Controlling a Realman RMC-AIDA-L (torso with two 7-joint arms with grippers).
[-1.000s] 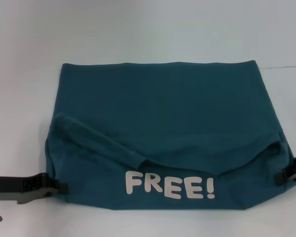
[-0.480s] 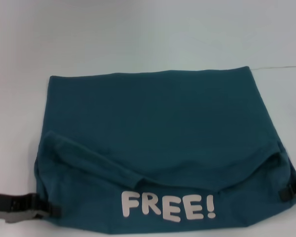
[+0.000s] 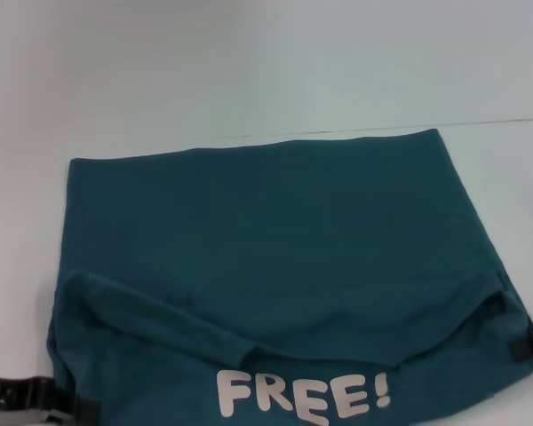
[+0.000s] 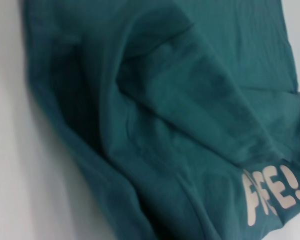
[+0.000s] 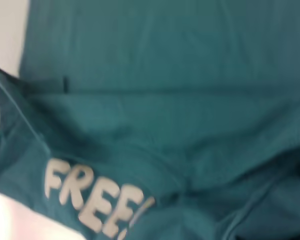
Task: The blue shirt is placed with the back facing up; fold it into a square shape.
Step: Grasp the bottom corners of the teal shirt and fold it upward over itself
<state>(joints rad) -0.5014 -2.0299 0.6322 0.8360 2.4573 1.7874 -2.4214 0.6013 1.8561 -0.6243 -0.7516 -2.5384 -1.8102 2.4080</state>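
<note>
The blue shirt (image 3: 266, 248) lies on the white table as a broad rectangle. Its near part is folded over, showing white "FREE!" lettering (image 3: 302, 395) and a loose sleeve fold at the left. My left gripper (image 3: 82, 410) grips the shirt's near left corner at the bottom edge of the head view. At the near right corner, my right gripper (image 3: 522, 350) holds the fabric edge. Both wrist views are filled with teal fabric (image 4: 165, 125) (image 5: 180, 100) and part of the lettering, and show no fingers.
The white table (image 3: 249, 71) stretches bare behind the shirt. A thin seam line (image 3: 493, 121) crosses it at the right, level with the shirt's far edge.
The shirt has slid toward me with both grippers holding its near corners. Its far edge has come nearer and the lettering now reaches the bottom of the head view.
</note>
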